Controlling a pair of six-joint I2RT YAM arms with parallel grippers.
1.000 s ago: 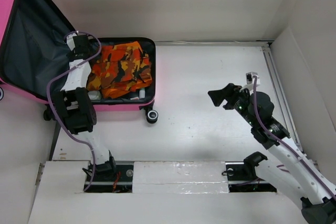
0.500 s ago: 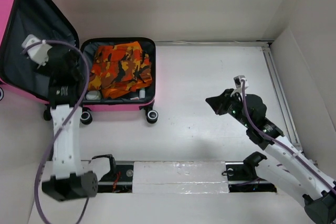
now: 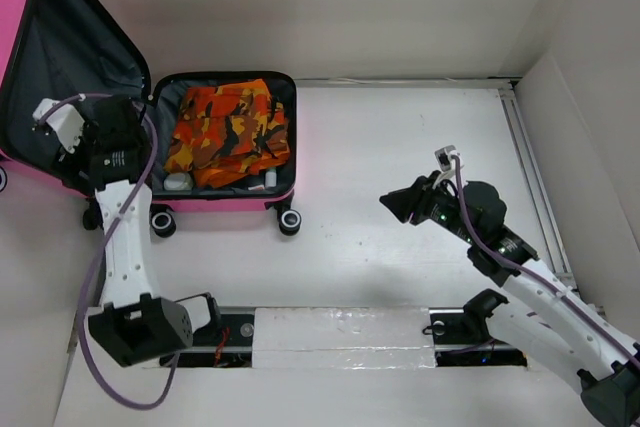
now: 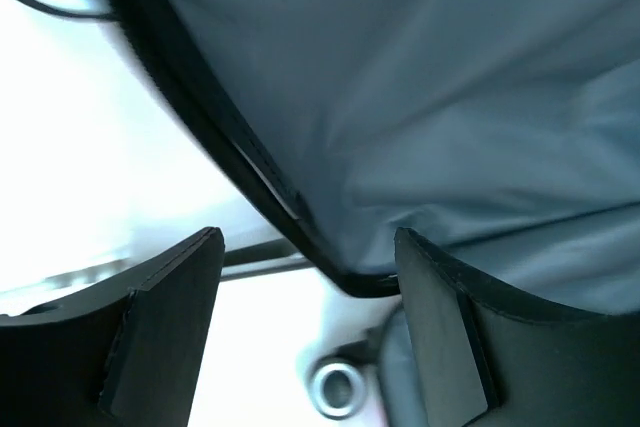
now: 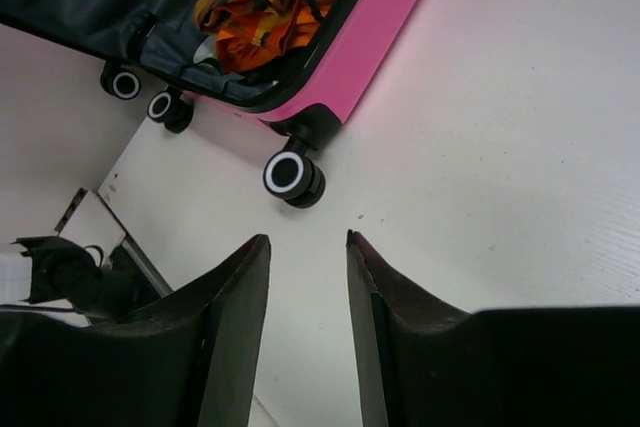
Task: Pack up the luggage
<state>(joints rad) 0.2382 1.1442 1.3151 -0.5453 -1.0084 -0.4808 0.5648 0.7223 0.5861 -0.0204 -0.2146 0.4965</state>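
The luggage lies open at the table's far left, its bright-pink shell showing along the front. Its lid leans up to the left, dark grey lining facing me. Orange camouflage clothes fill the lower half. My left gripper is at the lid's lower edge. In the left wrist view it is open, and the lid's black rim runs between the jaws. My right gripper hovers over bare table right of the luggage. In its own view it is open and holds nothing.
Small white bottles lie along the front of the packed half. Black wheels stick out toward the arms, one just ahead of the right fingers. White walls enclose the table, and a rail runs down the right side.
My left arm swung from the packed half's left edge out to the lid's lower rim, jaws widening. My right gripper drifted left and nearer, and its jaws now stand closer together.
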